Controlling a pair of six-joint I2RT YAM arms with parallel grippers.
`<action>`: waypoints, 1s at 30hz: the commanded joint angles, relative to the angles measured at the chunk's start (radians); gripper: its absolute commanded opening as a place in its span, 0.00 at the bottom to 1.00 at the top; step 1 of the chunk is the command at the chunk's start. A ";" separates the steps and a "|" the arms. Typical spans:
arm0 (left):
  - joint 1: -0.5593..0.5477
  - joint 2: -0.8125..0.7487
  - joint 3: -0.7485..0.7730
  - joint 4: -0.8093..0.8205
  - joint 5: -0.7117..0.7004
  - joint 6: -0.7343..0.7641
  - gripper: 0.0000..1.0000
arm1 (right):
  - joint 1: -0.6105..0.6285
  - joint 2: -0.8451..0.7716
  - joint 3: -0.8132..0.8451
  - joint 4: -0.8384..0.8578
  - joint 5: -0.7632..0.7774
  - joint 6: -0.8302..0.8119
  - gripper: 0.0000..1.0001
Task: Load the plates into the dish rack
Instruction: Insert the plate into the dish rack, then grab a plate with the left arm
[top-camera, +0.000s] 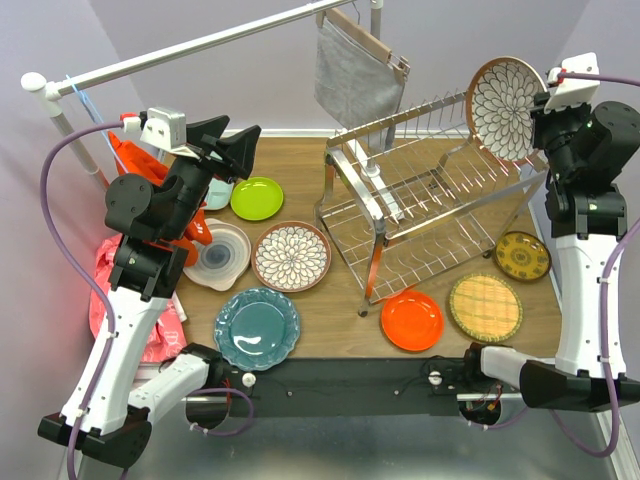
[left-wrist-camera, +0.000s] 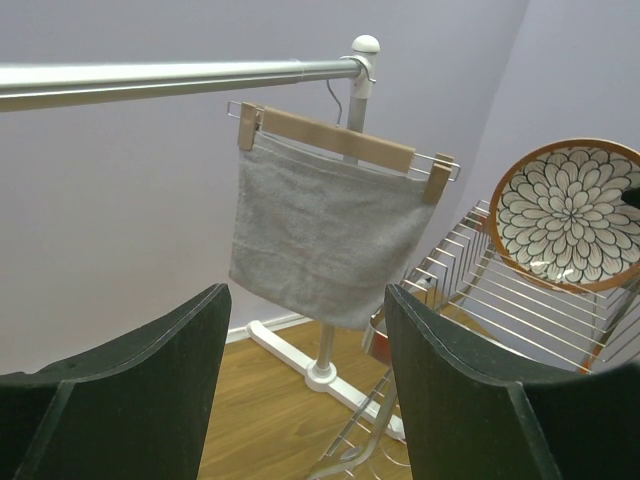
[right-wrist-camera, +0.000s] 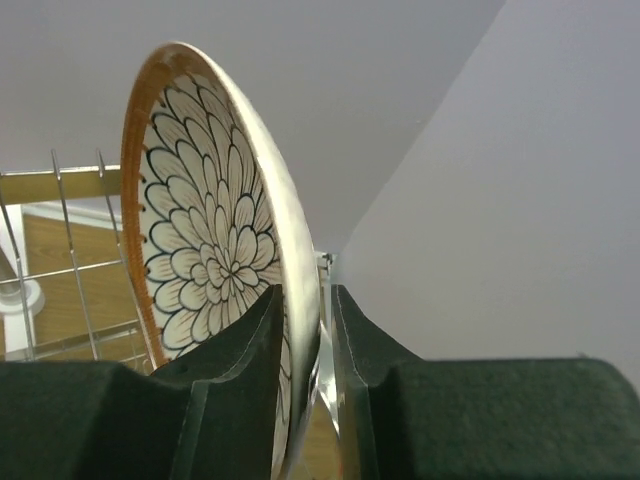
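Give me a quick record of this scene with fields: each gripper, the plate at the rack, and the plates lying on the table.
left gripper: open, empty, raised over the table's left side
right gripper: fingers astride the floral plate's rim; gripping or releasing, unclear
floral plate: upright on edge at the right end of the dish rack top tier
plates on table: seven: second floral plate, teal, lime green, orange, yellow woven, dark-yellow patterned, white-grey swirl
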 joint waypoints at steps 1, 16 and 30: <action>0.005 -0.002 0.017 0.025 -0.017 -0.006 0.72 | -0.008 -0.014 0.016 0.092 0.020 0.000 0.42; 0.005 -0.010 -0.006 0.019 -0.017 -0.012 0.72 | -0.008 0.008 0.121 0.092 0.035 0.003 0.95; 0.005 -0.019 -0.025 -0.056 -0.013 -0.023 0.72 | -0.008 -0.001 0.210 0.089 0.057 0.051 1.00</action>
